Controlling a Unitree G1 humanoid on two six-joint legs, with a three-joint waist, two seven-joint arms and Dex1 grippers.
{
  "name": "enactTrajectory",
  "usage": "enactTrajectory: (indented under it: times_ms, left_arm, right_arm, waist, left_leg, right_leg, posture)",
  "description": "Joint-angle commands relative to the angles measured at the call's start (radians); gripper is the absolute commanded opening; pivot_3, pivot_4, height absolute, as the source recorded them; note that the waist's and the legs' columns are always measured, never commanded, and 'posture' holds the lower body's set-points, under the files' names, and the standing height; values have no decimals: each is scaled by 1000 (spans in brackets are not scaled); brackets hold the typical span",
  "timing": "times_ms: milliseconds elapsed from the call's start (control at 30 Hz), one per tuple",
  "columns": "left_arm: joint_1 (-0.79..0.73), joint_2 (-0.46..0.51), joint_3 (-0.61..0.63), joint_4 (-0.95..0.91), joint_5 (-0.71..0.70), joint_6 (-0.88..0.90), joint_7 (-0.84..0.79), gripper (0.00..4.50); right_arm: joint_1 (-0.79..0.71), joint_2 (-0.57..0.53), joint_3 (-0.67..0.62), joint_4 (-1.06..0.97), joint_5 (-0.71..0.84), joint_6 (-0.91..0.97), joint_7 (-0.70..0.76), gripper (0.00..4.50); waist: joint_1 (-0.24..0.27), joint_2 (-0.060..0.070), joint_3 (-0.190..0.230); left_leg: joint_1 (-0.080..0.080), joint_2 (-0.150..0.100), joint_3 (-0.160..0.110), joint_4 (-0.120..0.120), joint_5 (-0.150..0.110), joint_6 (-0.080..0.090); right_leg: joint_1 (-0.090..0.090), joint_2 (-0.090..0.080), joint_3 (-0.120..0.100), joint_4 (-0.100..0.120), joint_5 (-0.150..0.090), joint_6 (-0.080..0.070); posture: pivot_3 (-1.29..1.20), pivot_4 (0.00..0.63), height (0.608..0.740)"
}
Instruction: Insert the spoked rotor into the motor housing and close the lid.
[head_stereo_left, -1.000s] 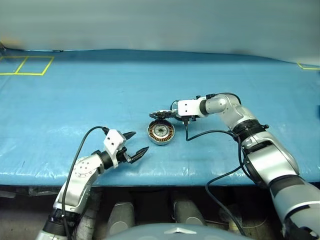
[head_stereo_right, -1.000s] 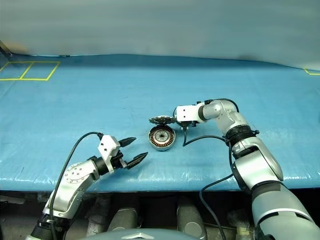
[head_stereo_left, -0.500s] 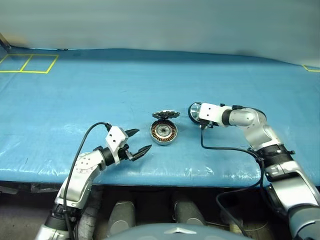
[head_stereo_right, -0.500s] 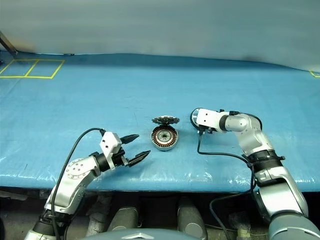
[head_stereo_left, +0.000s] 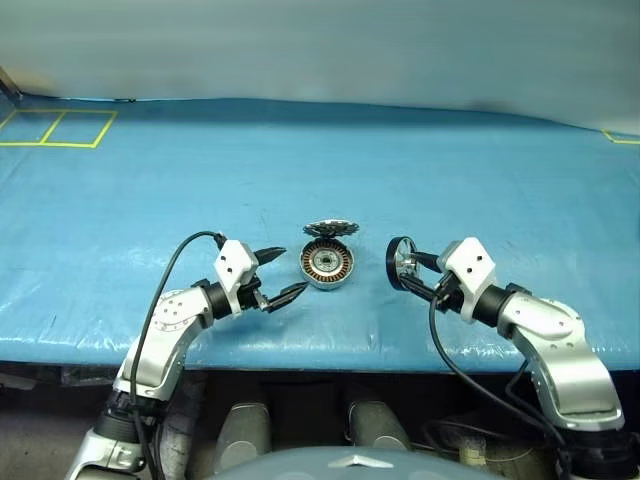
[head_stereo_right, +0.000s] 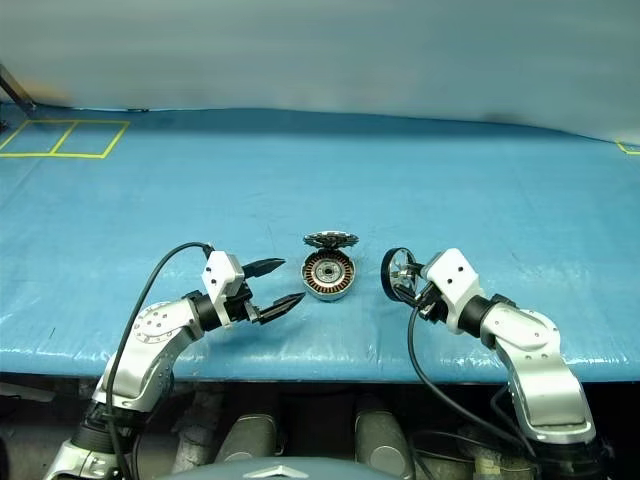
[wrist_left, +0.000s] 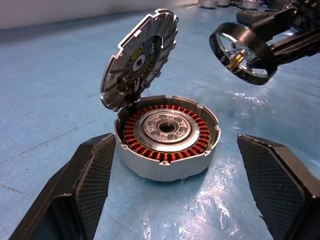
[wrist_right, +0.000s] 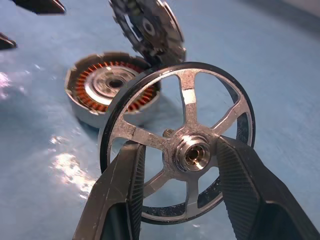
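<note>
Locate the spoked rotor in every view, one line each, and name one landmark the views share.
Left eye view: the spoked rotor is right of centre, gripped by the right pincer, right of the motor housing.
Right eye view: right of centre, again right of the housing.
Left wrist view: upper right, off the table, beyond the housing.
Right wrist view: centre foreground, gripped at its hub.
Shared landmark: the housing with its raised lid.

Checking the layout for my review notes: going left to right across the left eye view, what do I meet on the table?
Left end effector → motor housing with its lid raised behind it → spoked rotor → right end effector gripping it.
</note>
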Motion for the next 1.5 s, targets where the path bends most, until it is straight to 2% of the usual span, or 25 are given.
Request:
enactTrajectory:
  times_ms: [33, 300, 533, 900, 1067, 1500]
  left_arm:
    - [-21, 5, 17, 6, -13, -9, -10, 4157]
    - [-35, 5, 16, 13, -9, -9, -11, 4157]
    - [-13, 13, 24, -8, -9, -7, 2, 4157]
    - [16, 10, 24, -33, -12, -4, 33, 4157]
    - [22, 7, 17, -38, -9, -4, 37, 4157]
    - [8, 2, 10, -34, -13, 4, 40, 4157]
  right_arm:
    - [35, 26, 37, -145, 82, 44, -33, 1797]
    - [-26, 120, 188, -44, 66, 2, -112, 1797]
    - [-126, 128, 284, 59, 23, -50, -120, 1797]
    - [-243, 106, 300, 162, 1, -98, -109, 1797]
    - [-272, 80, 332, 226, -54, -139, -107, 1797]
    - [-327, 97, 338, 256, -70, -176, -104, 1797]
  waist:
    - [1, 0, 0]
    - [1, -1, 0]
    - [0, -1, 0]
    - [2, -1, 0]
    - [2, -1, 0]
    - [2, -1, 0]
  left_leg:
    - [0, 0, 0, 0, 0, 0]
    - [-1, 0, 0, 1, 0, 0]
    - [-1, 0, 0, -1, 0, 0]
    - [-1, 0, 0, -1, 0, 0]
    - [-1, 0, 0, -1, 0, 0]
    - [-1, 0, 0, -1, 0, 0]
  right_leg:
    - [0, 0, 0, 0, 0, 0]
    - [0, 0, 0, 0, 0, 0]
    - [-1, 0, 0, -1, 0, 0]
    - [-1, 0, 0, -1, 0, 0]
    - [-1, 0, 0, 0, 0, 0]
    - [-1, 0, 0, -1, 1, 1]
  posture:
    - [0, 150, 740]
    - [0, 150, 740]
    - [0, 150, 740]
    - [0, 150, 740]
    - [0, 150, 740]
    - [0, 150, 740]
